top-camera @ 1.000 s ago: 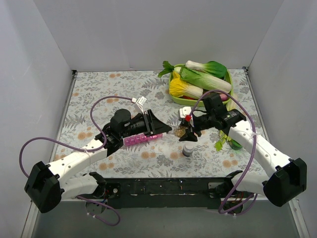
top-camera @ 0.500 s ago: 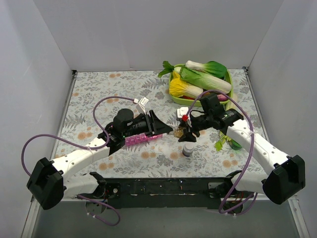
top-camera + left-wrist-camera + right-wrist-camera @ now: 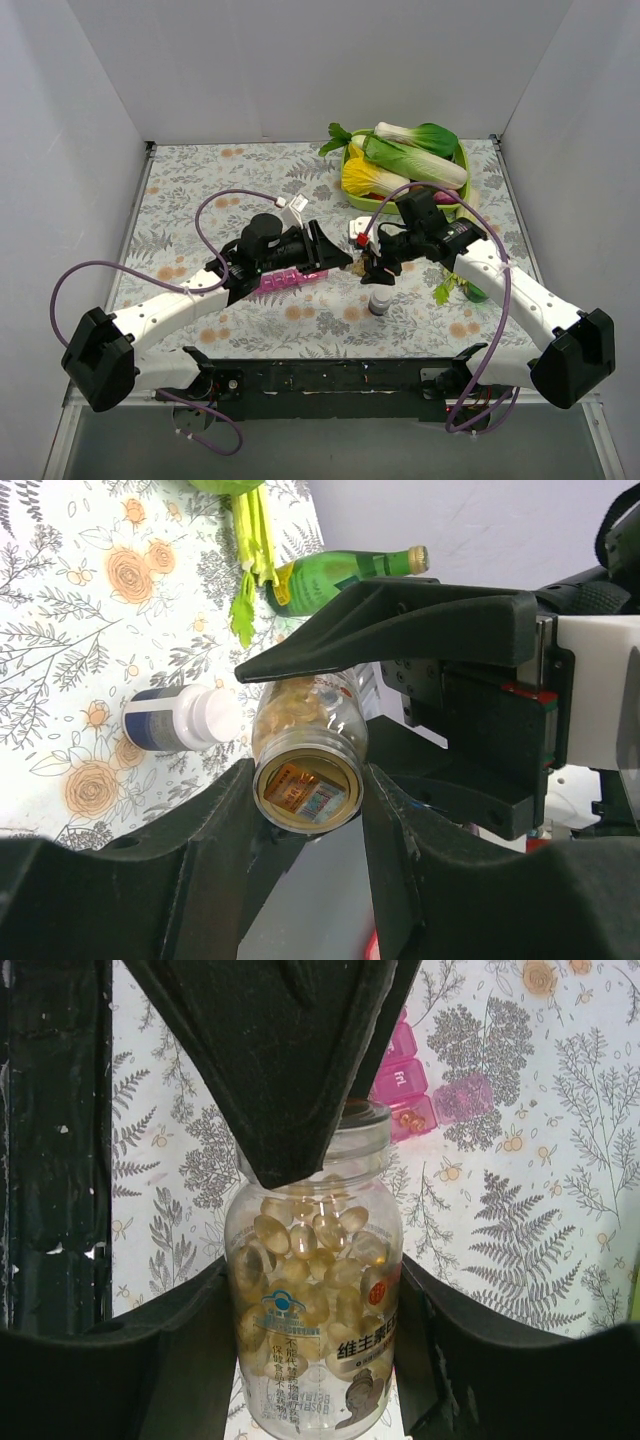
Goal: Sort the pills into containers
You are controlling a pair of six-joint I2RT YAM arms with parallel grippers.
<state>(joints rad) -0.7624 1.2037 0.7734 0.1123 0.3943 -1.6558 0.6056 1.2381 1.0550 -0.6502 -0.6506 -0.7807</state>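
Observation:
A clear pill bottle (image 3: pixel 358 266) full of yellow softgels lies level above the table, between both grippers. My right gripper (image 3: pixel 372 266) is shut on its body (image 3: pixel 315 1300). My left gripper (image 3: pixel 345 264) is closed on its neck end, which fills the gap between the fingers in the left wrist view (image 3: pixel 308 775). A left finger (image 3: pixel 290 1060) hides the bottle's top in the right wrist view. The pink pill-organiser strip (image 3: pixel 285 281) lies on the table under the left gripper. Its end compartments (image 3: pixel 420 1095) show behind the bottle, and one holds a few pills.
A small white bottle with a blue label (image 3: pixel 380 300) stands just in front of the held bottle. A green glass bottle (image 3: pixel 340 570) lies to the right with some greens. A green tray (image 3: pixel 350 195) of vegetables stands at the back right.
Both grippers and the bottle have sunk slightly together. The left arm's wrist and elbow have swung right, closer behind the bottle.

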